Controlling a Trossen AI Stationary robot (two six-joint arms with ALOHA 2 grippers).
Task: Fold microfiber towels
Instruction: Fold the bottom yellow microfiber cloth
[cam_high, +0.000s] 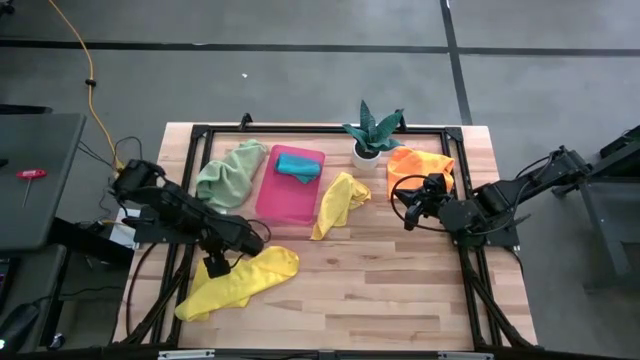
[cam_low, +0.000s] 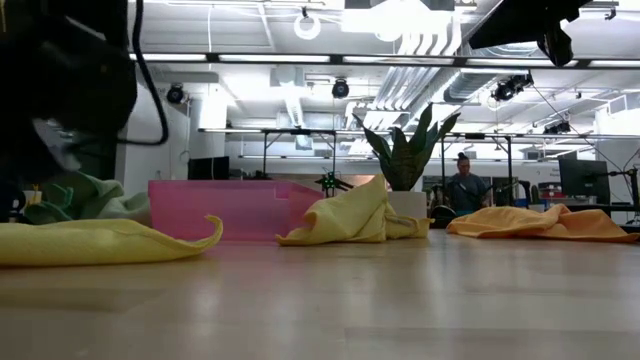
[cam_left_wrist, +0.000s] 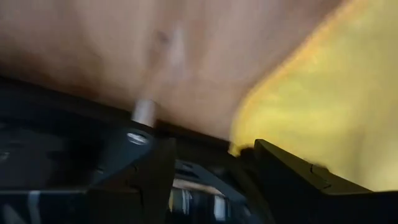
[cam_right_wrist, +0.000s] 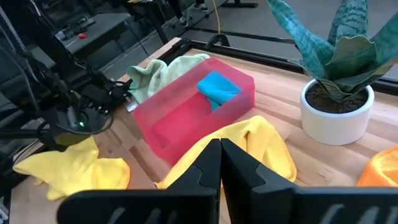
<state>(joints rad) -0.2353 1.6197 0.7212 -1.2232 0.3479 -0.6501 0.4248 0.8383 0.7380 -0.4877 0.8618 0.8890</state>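
Observation:
A crumpled yellow towel lies at the table's near left. My left gripper hangs open just over its left part; in the left wrist view the fingers stand apart beside the towel's edge. A second yellow towel lies mid-table. A pale green towel is bunched at the far left, and an orange one at the far right. A teal towel lies in the pink tray. My right gripper is shut and holds nothing, above the table near the orange towel.
A potted plant stands at the far edge between the tray and the orange towel. Bare wood spreads across the near middle and right. A person shows far off in the room behind.

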